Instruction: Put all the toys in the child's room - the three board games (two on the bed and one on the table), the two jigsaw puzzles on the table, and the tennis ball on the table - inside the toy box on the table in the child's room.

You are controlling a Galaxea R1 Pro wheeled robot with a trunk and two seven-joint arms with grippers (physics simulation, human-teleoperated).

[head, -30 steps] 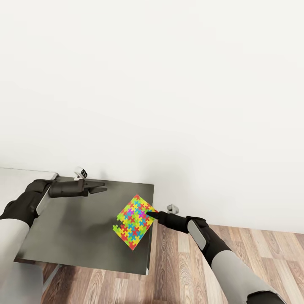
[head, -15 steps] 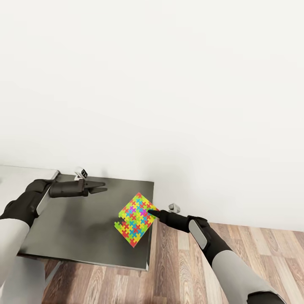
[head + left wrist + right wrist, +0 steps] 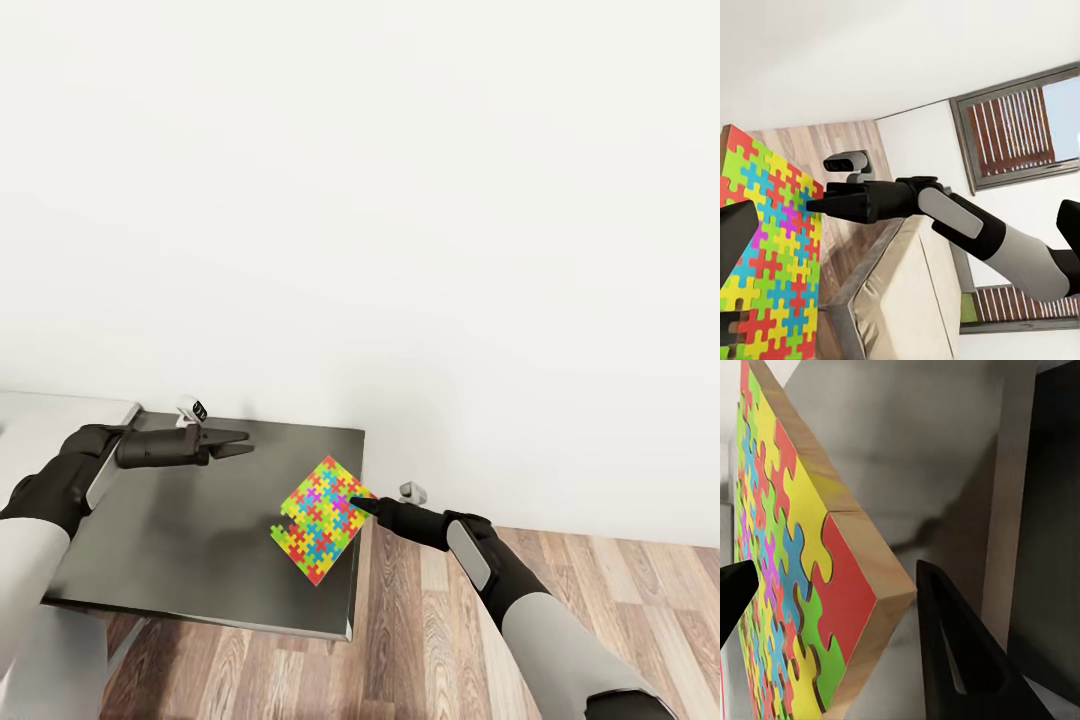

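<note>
A jigsaw puzzle (image 3: 318, 525), a flat sheet of yellow, red, blue and green pieces, hangs tilted just above the right part of the dark table (image 3: 180, 540). My right gripper (image 3: 355, 502) is shut on its right corner. In the right wrist view the two dark fingers straddle the puzzle's (image 3: 795, 510) wooden edge. My left gripper (image 3: 245, 444) hovers open over the table's back left, pointing at the puzzle. The left wrist view looks along its fingers (image 3: 735, 232) to the puzzle (image 3: 772, 247) and the right gripper (image 3: 814, 204).
The table stands against a white wall (image 3: 400, 200), with wood-plank floor (image 3: 420, 620) to its right and front. A pale grey surface (image 3: 60, 410) adjoins the table's left. In the left wrist view a bed (image 3: 900, 300) with a beige mattress and grey-framed windows (image 3: 1020, 127) lie beyond.
The right gripper and the puzzle have held still. The view shifted a little. The left arm has not moved.
</note>
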